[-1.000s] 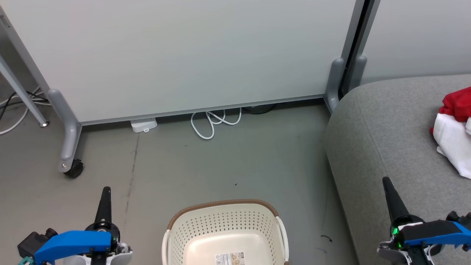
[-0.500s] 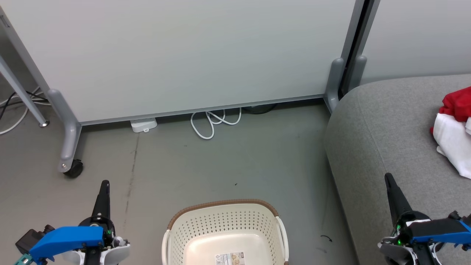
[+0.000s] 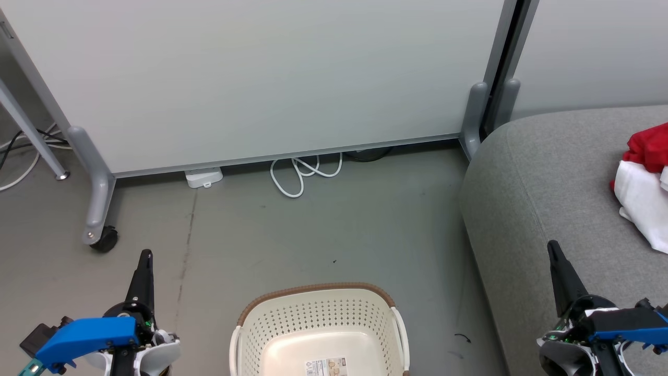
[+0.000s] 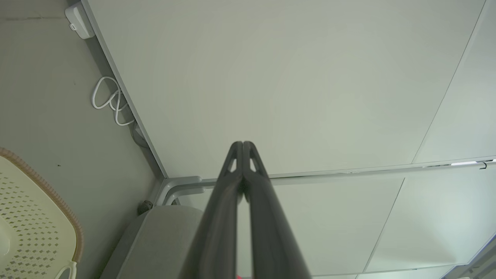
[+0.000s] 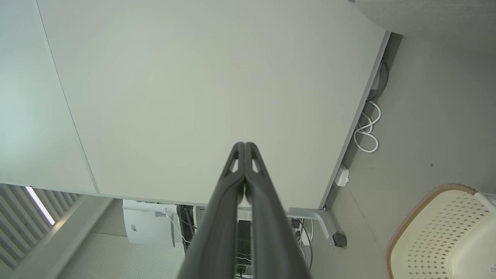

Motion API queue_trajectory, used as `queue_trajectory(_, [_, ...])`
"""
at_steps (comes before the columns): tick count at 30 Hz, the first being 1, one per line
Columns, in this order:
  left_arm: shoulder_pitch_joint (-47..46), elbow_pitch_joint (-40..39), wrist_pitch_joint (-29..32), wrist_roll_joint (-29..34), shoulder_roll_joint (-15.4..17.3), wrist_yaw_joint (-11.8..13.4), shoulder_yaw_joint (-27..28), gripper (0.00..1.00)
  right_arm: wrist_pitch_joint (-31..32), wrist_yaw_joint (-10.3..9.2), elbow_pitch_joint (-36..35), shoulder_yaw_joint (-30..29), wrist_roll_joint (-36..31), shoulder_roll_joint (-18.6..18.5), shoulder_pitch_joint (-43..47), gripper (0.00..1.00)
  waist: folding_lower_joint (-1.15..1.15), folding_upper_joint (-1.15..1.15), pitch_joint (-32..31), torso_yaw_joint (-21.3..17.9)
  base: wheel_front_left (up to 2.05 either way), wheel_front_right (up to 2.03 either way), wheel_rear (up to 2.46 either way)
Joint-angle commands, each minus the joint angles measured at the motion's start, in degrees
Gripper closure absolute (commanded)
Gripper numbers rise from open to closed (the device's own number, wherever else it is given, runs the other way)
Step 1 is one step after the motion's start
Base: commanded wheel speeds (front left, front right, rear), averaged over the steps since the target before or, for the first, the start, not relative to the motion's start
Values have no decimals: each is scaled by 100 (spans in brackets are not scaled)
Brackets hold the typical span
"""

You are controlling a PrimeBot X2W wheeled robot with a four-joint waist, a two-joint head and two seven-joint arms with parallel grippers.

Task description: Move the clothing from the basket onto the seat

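The cream basket [image 3: 318,305] with its brown rim stands on the floor at the bottom centre of the head view, nothing but a label inside; it also shows as the basket [image 4: 42,217] and the basket [image 5: 434,228] in the wrist views. Red and white clothing [image 3: 644,177] lies on the grey seat [image 3: 543,198] at the right edge. My left gripper [image 3: 145,256] is shut and empty, left of the basket. My right gripper [image 3: 552,246] is shut and empty over the seat's front part. Both wrist views show the fingertips pressed together: left gripper [image 4: 242,144], right gripper [image 5: 244,145].
A pale partition panel [image 3: 261,78] on grey wheeled feet [image 3: 96,209] stands behind the basket. A white cable loop [image 3: 300,175] and a white box [image 3: 203,177] lie at its base. Grey floor [image 3: 334,235] spreads between panel and basket.
Both grippers have tilted slightly, their fingertips moving a little up the head view. Basket, clothing and seat are unmoved.
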Motion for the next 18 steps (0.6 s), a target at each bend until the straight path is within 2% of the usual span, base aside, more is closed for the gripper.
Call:
queue_trajectory(1, [-108, -41, 29, -100, -2, -47, 28, 100, 30, 4, -37, -20, 105, -36, -68, 100, 0, 0, 0, 0, 0, 0, 0])
queue_trajectory(12, [-142, -87, 144, -487, -5, -51, 74, 100, 108, 4, -52, -43, 539, -37, -93, 100, 0, 0, 1, -2, 0, 0, 0])
queue_trajectory(18, [-130, -83, 142, -466, -5, -52, 71, 100, 106, 4, -50, -41, 516, -38, -91, 100, 0, 0, 1, -2, 0, 0, 0])
